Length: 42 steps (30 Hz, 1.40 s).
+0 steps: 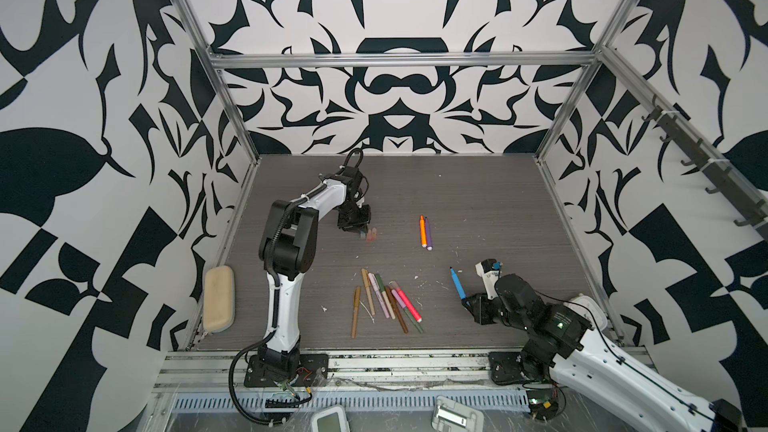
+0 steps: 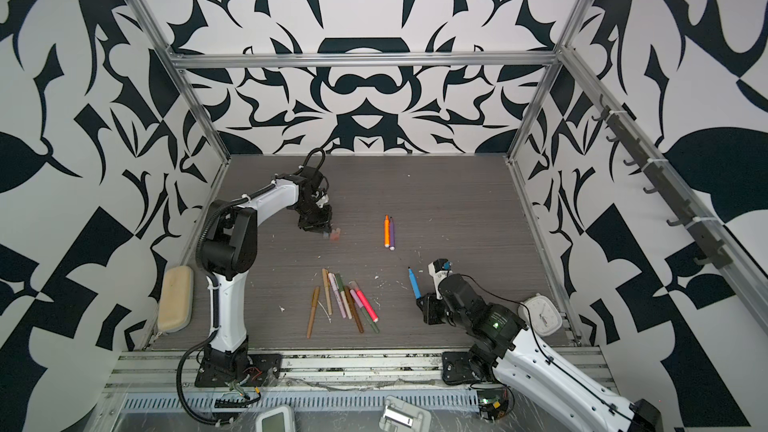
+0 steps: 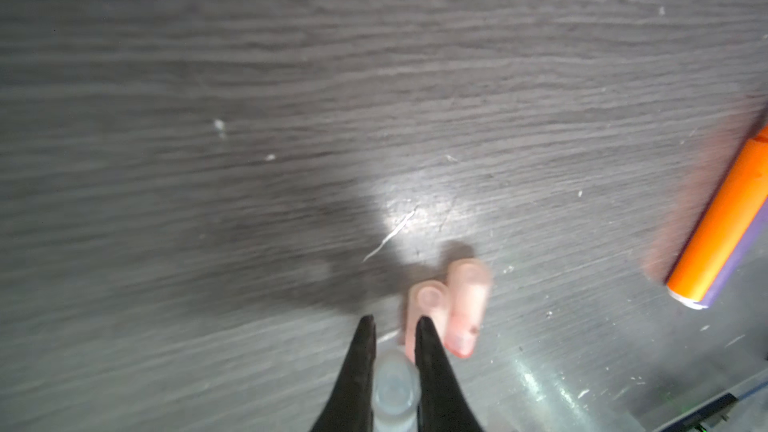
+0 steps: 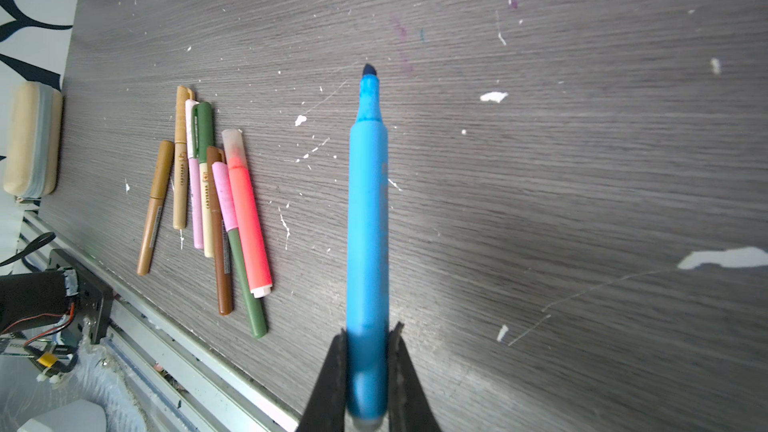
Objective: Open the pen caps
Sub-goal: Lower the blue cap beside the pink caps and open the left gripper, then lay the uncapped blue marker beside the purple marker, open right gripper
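My left gripper (image 1: 359, 234) (image 3: 395, 324) is shut on a clear bluish pen cap (image 3: 395, 388), low over the table. Just beside its fingertips lie two loose pinkish pen caps (image 3: 467, 305) (image 1: 372, 234) (image 2: 335, 234), side by side. My right gripper (image 1: 467, 300) (image 4: 370, 330) is shut on the back end of a blue pen (image 4: 368, 209) (image 1: 457, 282) (image 2: 414, 283); its dark tip is bare and points away. An uncapped orange pen (image 1: 422, 231) (image 3: 723, 222) and a purple pen (image 1: 428, 235) lie together mid-table. Several capped pens (image 1: 386, 303) (image 4: 208, 201) lie in a pile near the front.
A beige pouch (image 1: 219, 298) lies along the left wall. A white clock (image 2: 540, 313) sits behind the right arm at the front right corner. Two small devices (image 1: 328, 419) (image 1: 455, 415) lie below the front rail. White flecks dot the grey wood-grain table (image 1: 478, 201).
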Each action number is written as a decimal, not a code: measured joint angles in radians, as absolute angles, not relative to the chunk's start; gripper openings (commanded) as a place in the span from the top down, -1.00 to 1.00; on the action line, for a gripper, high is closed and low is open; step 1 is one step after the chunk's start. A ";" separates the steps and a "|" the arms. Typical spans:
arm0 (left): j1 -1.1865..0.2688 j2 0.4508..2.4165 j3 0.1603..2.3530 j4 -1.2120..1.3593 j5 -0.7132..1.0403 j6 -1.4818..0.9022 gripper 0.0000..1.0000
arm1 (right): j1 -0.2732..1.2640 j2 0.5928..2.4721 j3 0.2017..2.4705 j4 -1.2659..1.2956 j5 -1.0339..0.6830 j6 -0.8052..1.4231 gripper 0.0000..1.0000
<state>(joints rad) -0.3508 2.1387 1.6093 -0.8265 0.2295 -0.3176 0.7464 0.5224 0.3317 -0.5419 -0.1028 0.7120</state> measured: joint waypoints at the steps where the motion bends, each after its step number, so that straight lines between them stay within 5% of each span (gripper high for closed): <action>1: -0.348 2.141 1.609 -0.826 0.234 -0.321 0.65 | 0.746 0.522 0.332 -0.542 -0.105 0.712 1.00; 27: -0.339 2.140 1.606 -0.773 0.291 -0.378 0.32 | 0.746 0.558 0.332 -0.529 -0.120 0.711 1.00; 42: -0.295 1.759 1.359 -0.699 0.323 -0.429 0.30 | 0.552 1.008 0.425 -0.321 -0.142 0.672 1.00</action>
